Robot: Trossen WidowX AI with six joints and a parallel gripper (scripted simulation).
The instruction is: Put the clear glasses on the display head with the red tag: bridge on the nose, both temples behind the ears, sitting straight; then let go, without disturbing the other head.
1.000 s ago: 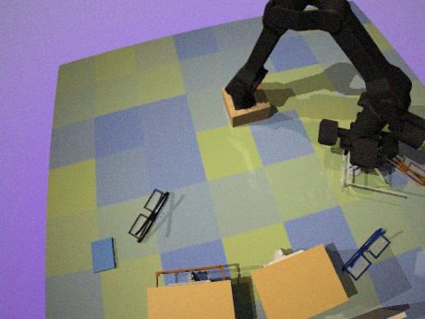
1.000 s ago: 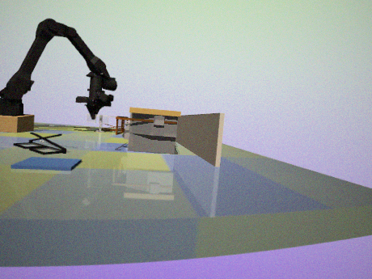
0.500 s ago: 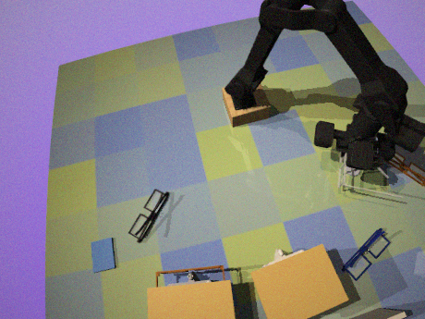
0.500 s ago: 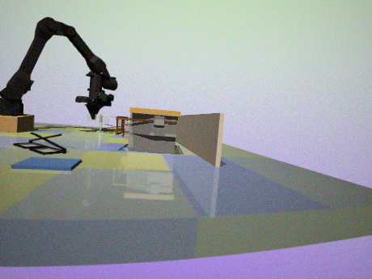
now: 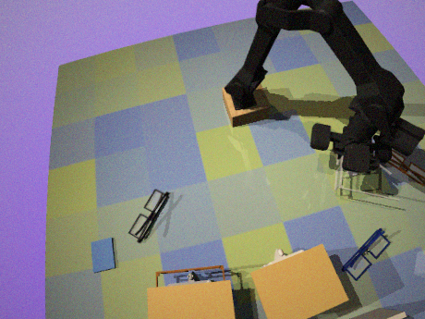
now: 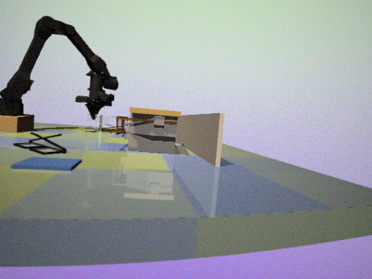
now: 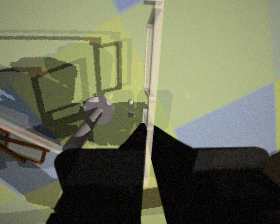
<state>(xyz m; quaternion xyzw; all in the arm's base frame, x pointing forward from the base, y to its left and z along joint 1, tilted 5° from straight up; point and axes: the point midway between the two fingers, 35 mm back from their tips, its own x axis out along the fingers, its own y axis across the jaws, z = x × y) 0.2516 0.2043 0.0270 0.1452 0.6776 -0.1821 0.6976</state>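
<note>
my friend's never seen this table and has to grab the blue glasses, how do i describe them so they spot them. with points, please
Find the two tan-topped boxes [image 5: 190, 300] [image 5: 300, 281] at the near edge of the top view. Just right of the tilted one lie the blue-framed glasses [image 5: 365, 255]; the other loose pair, by the flat blue block [image 5: 103, 254], is black.

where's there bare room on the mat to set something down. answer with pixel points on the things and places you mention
Widest bare patch: between the wooden base block [image 5: 249, 118] [image 6: 16, 124] and the black glasses [image 5: 147, 224] [image 6: 50, 148]. Another lies left of the black glasses, above the blue slab [image 5: 103, 254] [image 6: 46, 163]. Crowded: around the two orange-topped boxes [image 5: 299, 284] and blue glasses [image 5: 358, 262], and under the gripper [image 5: 348, 152] [image 6: 94, 116] [image 7: 148, 127].
</note>
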